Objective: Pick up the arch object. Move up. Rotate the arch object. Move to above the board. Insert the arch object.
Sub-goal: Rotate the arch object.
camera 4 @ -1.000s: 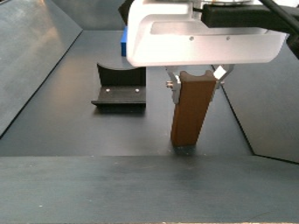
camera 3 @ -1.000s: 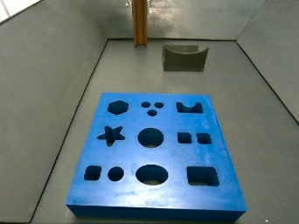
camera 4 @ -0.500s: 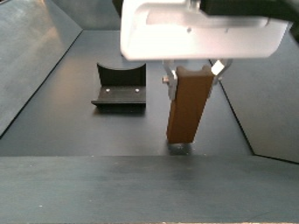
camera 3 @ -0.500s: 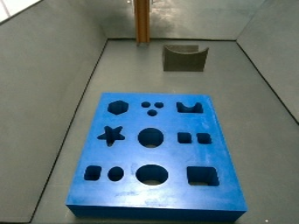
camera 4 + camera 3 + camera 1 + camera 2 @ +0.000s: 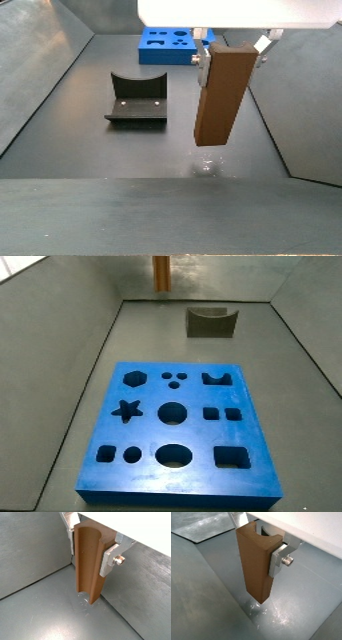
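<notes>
- In a wrist view, my gripper [image 5: 90, 543] clamps the arch [image 5: 88, 567] near its upper end, one silver finger [image 5: 110, 557] flat against its side; the block hangs upright, its lower end clear of the grey floor [image 5: 47, 617].
- In a wrist view, the arch [image 5: 254, 562] shows a curved notch at its top, between my fingers [image 5: 276, 559], and its lower tip hangs above its own reflection on the floor.
- In a side view, the arch [image 5: 160, 272] is a slim tan strip at the far end of the enclosure, well apart from the blue board [image 5: 178, 426], with the fixture [image 5: 210, 322] between them.
- In a side view, my gripper [image 5: 230, 44] holds the arch [image 5: 222, 95] upright off the floor, the fixture [image 5: 135, 100] beside it and the board [image 5: 171, 44] beyond.
</notes>
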### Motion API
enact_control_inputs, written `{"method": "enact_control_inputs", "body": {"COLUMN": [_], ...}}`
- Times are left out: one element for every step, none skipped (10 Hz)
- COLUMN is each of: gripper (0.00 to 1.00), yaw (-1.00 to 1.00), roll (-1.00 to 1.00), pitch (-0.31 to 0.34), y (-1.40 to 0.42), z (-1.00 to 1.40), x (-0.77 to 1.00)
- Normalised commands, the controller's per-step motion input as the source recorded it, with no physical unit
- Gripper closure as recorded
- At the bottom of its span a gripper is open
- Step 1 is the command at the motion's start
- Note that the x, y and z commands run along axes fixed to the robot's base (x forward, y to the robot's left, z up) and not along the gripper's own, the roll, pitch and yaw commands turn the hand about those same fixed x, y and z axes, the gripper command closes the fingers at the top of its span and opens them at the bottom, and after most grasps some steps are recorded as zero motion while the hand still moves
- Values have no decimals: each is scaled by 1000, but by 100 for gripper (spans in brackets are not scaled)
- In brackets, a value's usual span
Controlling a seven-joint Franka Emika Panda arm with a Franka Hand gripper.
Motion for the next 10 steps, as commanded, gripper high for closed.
{"method": "enact_control_inputs", "body": {"gripper": [100,100,100,100,100,100,100,100,100,100], "yaw": [19,29,38,40,42,40,40,39,40,40], "roll": [9,32,106,132,152,136,127,123,127,130], "pitch": [-8,-15,-2,19,46,53,49,42,33,32], "y": [-1000,-1000,-1000,-1000,-1000,-1000,-1000,-1000,-921,-723], "z": [423,423,390,366,326,314,300,286,227,163], "x": [-136,-143,-137,-132,-117,-115,-117,-118,-103,-78]}}
